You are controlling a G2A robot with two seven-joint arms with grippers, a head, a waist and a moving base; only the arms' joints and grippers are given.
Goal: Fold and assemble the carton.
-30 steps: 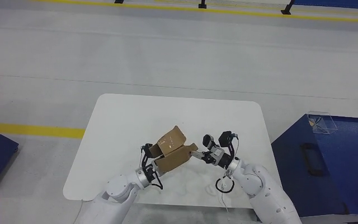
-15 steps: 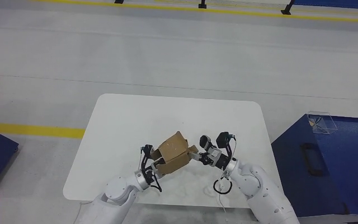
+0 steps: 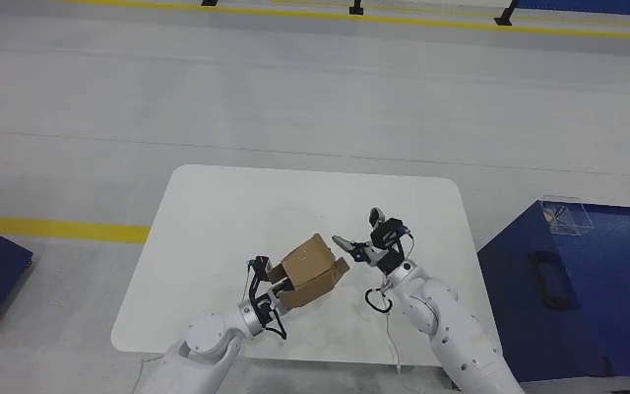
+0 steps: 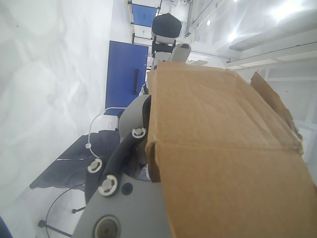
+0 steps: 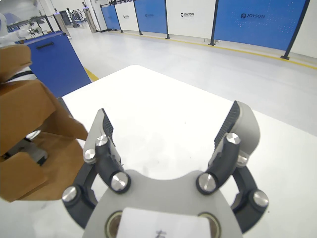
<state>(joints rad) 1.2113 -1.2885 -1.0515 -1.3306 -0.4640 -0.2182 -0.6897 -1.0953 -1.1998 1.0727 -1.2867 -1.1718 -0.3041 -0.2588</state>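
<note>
Two grippers | left gripper (image 3: pixel 276 286) grasps tilted brown cardboard carton (image 3: pixel 310 264) at its left end | right gripper (image 5: pixel 171 130) splayed, empty; carton's loose flap just left of it

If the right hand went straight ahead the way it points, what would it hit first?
Likely just the bare table; the right hand is open and the carton sits off to one side.

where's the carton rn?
Top view: carton is up over roughly the middle of the table, held by the left gripper; the open right gripper is close beside it.
</note>
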